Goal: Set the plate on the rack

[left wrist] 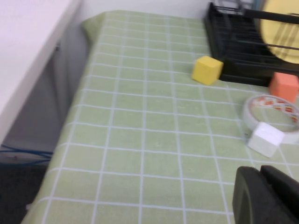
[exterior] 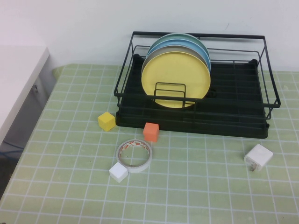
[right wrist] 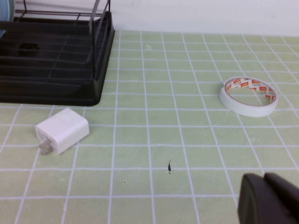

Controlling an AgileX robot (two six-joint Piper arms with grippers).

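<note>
Jaws of both grippers: together.

High view: neither arm appears. Plain round matte yellow plate (exterior: 175, 80) stands upright on edge in the large black wire dish rack (exterior: 239, 119), frontmost of a stack; a grey-white plate (exterior: 150, 55) and light blue plates (exterior: 202, 50) stand behind it. Small wire dividers cross its lower front. On the green checked counter (exterior: 60, 154): yellow cube (exterior: 106, 121) and orange cube (exterior: 151, 131) just beside the rack's front edge, roll of white tape (exterior: 134, 154) touching a small white cube (exterior: 118, 172), white plug adapter (exterior: 258, 157) toward the right.

Left wrist view: left gripper (left wrist: 268, 196) shows only as a dark edge, well above the counter near the white cube, well apart from the rack.

Right wrist view: right gripper (right wrist: 268, 198) likewise a dark edge, well above bare counter, at the lower right of the view.

Judgement: placement looks done. Risk: the plate leans on thin dividers; a bump to the rack could tip or roll it. An arm sweeping low could scatter the loose items.
</note>
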